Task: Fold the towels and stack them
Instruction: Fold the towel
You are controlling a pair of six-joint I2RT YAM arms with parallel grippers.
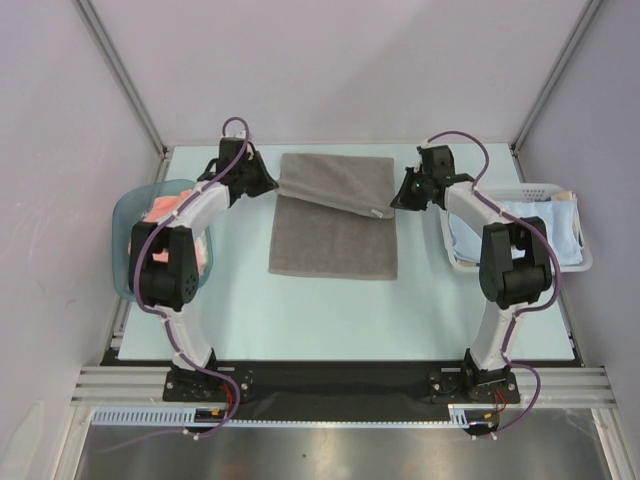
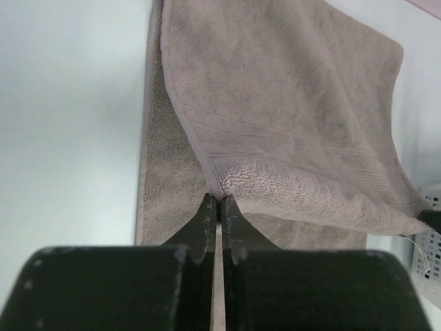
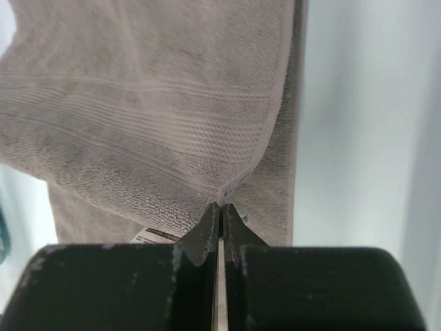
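In the middle of the table [image 1: 240, 310], the grey towel [image 1: 332, 240] is spread with its long side running from near to far. Its far part is raised off the surface and turned over toward the near side, so that a loose flap hangs across the flat lower layer. The near half is left lying flat. A small white label [image 1: 375, 212] is seen at the right end of the flap's edge.

The far left corner of the flap is pinched by the left gripper [image 1: 268, 186], whose jaws are pressed together on the hem. The far right corner is clamped in the same way by the right gripper [image 1: 397, 200], its jaws closed tight on the cloth just above the label. The flap is stretched between the two grippers and sags slightly in the middle.

At the left edge of the table, a salmon-pink towel [image 1: 165, 208] is bundled in a translucent blue tub [image 1: 122, 230]. At the right edge, a light blue towel [image 1: 466, 238] is held in a white lattice basket [image 1: 575, 262].
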